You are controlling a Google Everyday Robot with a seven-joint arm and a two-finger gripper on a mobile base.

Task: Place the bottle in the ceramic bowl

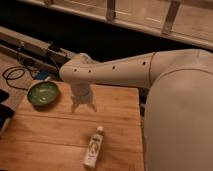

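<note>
The bottle [93, 147] is small and white with a pale greenish label. It lies on its side on the wooden table [45, 140], near the front, cap pointing away. The ceramic bowl [43, 93] is green and glossy and sits at the table's back left, with nothing showing in it. My gripper [83, 107] hangs from the white arm above the table's back middle, right of the bowl and well beyond the bottle. It holds nothing that I can see.
The white arm [150, 67] reaches in from the right and fills that side. Black cables [15, 75] and a rail lie on the floor behind the table at the left. A dark object [4, 114] sits at the table's left edge.
</note>
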